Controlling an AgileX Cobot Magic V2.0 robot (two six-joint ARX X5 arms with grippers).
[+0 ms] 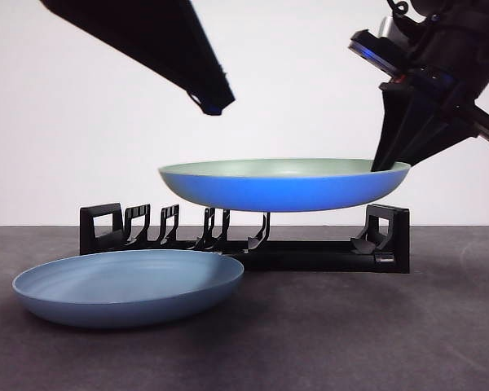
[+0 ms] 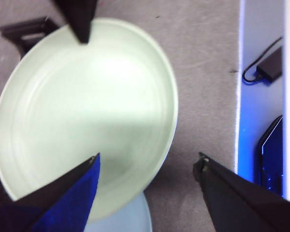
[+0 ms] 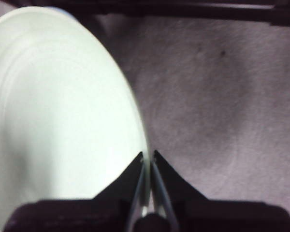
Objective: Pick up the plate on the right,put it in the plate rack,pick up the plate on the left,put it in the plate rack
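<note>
Right hand [image 3: 148, 157] clamped on the green plate's [image 1: 285, 173] rim, plate held level above the plate rack [image 1: 253, 236], left hand [image 2: 147, 164] wide open, empty, hovering above it, blue plate [image 1: 129, 285] on the surface [image 1: 375, 334]

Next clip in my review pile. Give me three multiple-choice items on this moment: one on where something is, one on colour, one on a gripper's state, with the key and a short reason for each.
1. Where is the lifted plate?
A. Standing between the prongs
B. Held roughly level in the air above the plate rack
C. Flat on the table

2. What colour is the lifted plate's underside?
A. Bright blue
B. Red
C. Black

3. How does the right gripper stand?
A. Wide open, holding nothing
B. Out of view
C. Shut on the lifted plate's rim

Key: 1 B, the front view shows it clear of the prongs; 2 A, blue below and pale green inside; 3 C, the right wrist view shows the jaws pinching the rim. The left gripper hangs open above it; the second plate lies on the table.
</note>
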